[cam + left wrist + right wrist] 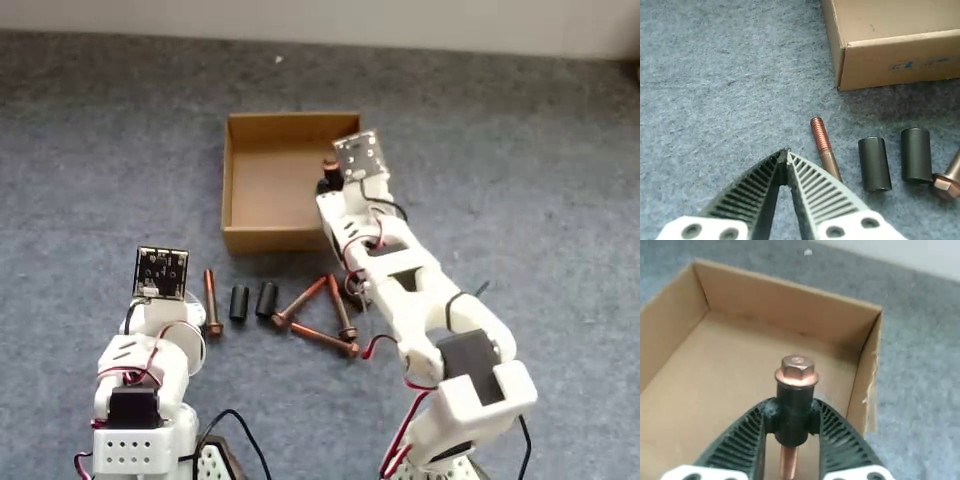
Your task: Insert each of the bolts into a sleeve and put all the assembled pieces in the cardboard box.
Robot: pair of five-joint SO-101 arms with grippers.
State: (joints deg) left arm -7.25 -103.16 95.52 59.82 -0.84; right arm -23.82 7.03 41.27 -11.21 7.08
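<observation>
Surface: grey, carpet-like cover on the desk (520, 150), and everything sits on it.
Room: there's a pale strip (420, 15) past the desk's far edge, can't tell if it's wall or floor.
Cardboard box: the cardboard box (232, 190) is open on top near the middle of the desk, plain brown, with a bare floor where the right wrist view shows it.
Right hand: the right hand (792, 415) is clamped on the assembled piece (792, 402), with both ribbed fingers (752, 432) pressed against the black sleeve part.
Assembled piece: a copper-coloured bolt pushed through a black sleeve, hex head at one end and the bare shank poking out the other. It's held over the inside of the box, close to the box's right wall. Can't tell if it touches the box floor.
Left hand: the left hand (786, 155) is closed with the tips meeting and nothing between them, low over the desk in front of the box.
Nearest bolt: a loose bolt (824, 147) lies on the desk just beside the left hand's tips.
Loose sleeves: two black sleeves (874, 163) (916, 154) lie side by side next to that bolt, not touching each other.
Other bolts: three more bolts (300, 303) (342, 306) (325, 338) lie in a loose triangle between the sleeves and the right arm.
</observation>
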